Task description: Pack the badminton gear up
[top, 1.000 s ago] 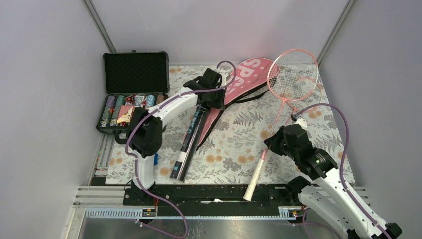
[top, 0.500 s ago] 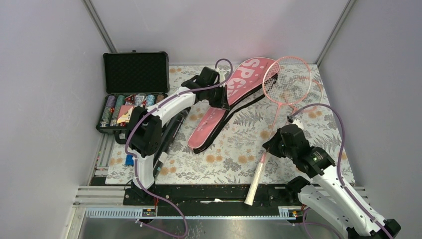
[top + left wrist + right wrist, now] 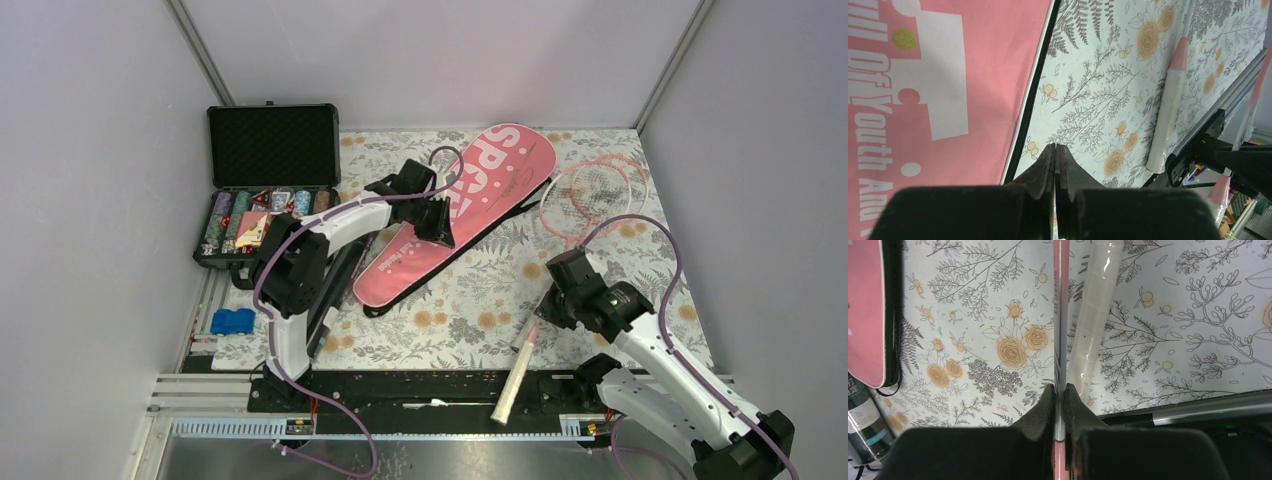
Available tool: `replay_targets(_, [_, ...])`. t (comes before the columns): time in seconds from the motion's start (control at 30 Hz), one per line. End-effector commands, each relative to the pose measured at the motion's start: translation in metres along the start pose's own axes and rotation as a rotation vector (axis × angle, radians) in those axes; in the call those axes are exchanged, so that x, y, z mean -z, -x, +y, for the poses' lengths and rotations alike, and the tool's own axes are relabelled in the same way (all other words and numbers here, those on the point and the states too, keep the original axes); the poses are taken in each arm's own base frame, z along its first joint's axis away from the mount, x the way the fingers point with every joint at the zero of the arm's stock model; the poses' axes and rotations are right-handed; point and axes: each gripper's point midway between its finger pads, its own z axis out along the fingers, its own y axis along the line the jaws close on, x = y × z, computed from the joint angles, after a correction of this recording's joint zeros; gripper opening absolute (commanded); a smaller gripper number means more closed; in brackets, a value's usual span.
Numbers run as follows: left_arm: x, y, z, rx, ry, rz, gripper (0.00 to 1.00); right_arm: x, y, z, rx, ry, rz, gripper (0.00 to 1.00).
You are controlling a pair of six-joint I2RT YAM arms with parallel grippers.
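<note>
The pink racket bag (image 3: 480, 190) lies flat on the floral mat, lettering up. My left gripper (image 3: 440, 225) is shut at its near black edge (image 3: 1020, 125); I can make out nothing between the fingers. My right gripper (image 3: 548, 300) is shut on the thin shaft (image 3: 1060, 315) of a pink racket. Its head (image 3: 598, 185) overlaps a second pink head at the right, and its white handle (image 3: 512, 375) reaches over the front rail. Another white handle (image 3: 1095, 315) lies on the mat beside the shaft. The black tube (image 3: 325, 320) lies under my left arm.
An open black case of poker chips (image 3: 268, 190) stands at the back left. A small blue block (image 3: 232, 321) sits at the mat's left edge. The black front rail (image 3: 400, 385) runs along the near side, and grey walls close in the left, back and right.
The bag came out from under the tube, lifted, and now lies flat toward the middle. The tube shifted left, and so did the blue block. The racket head dropped from raised to low at the right.
</note>
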Motion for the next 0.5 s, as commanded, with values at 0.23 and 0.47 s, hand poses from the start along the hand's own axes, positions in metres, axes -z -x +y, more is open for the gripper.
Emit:
replay_targets(0.23, [0.020,0.017,-0.006,-0.338,0.184,-0.115,0.35,0.017,0.012,0.017,-0.055,0.111,-0.060,0.00])
replay_targets(0.47, [0.001,0.002,0.011,-0.497,0.354,-0.058,0.46,0.025,0.017,0.019,-0.074,0.164,-0.102,0.00])
